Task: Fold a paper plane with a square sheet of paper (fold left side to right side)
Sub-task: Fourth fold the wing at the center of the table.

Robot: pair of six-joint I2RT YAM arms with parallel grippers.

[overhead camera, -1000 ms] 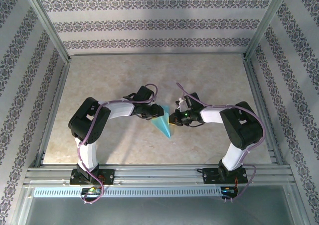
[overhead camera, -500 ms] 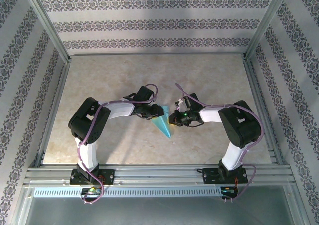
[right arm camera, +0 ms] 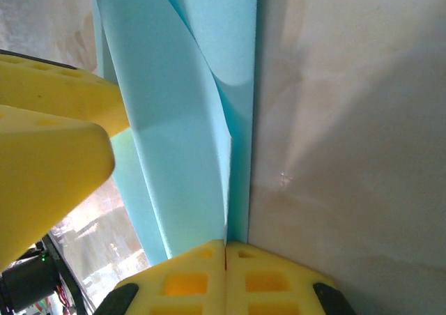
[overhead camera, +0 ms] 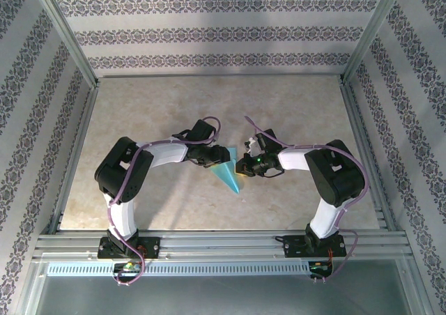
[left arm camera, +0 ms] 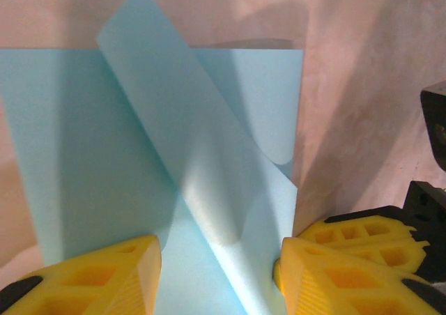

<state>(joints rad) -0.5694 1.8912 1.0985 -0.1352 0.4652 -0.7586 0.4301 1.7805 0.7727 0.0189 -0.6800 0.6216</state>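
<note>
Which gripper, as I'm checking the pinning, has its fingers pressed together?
The right gripper: its yellow fingers meet at the blue paper's edge, while the left gripper's stand apart over it.

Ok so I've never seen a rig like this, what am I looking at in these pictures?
These are two robot arms bolted at the near edge of a table. The wide picture looks down from above; the two close-ups come from a camera on each wrist, hence the yellow fingers at the bottom. Between the arms lies a turquoise sheet of paper, folded to a point, one flap curling up. The left gripper is open, a finger on either side of the paper. The right gripper is shut, its tips at the paper's edge; whether it pinches the paper I can't tell.
</note>
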